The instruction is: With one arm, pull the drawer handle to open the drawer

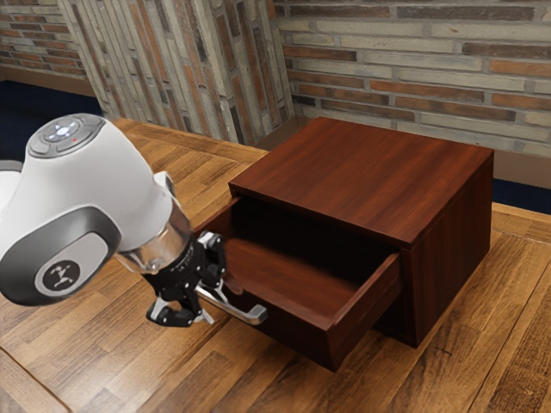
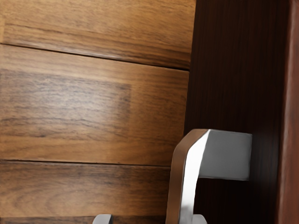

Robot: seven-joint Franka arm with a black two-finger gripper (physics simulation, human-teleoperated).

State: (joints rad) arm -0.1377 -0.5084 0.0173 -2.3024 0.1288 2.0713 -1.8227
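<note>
A dark red-brown wooden cabinet (image 1: 379,172) stands on the plank table, and its drawer (image 1: 297,297) is pulled partly out toward the exterior view's left. A silver bar handle (image 1: 237,307) runs along the drawer front. My black gripper (image 1: 200,301) sits at the handle's far end. In the wrist view the handle (image 2: 184,182) runs between the two fingertips (image 2: 102,218), close against one and with a gap to the other. The gripper (image 2: 149,219) is open around the bar.
The wooden plank table (image 1: 448,370) spreads around the cabinet, with room at the front and on the exterior view's right. A brick wall (image 1: 413,60) rises behind the cabinet. My white arm (image 1: 77,206) occupies the exterior view's left.
</note>
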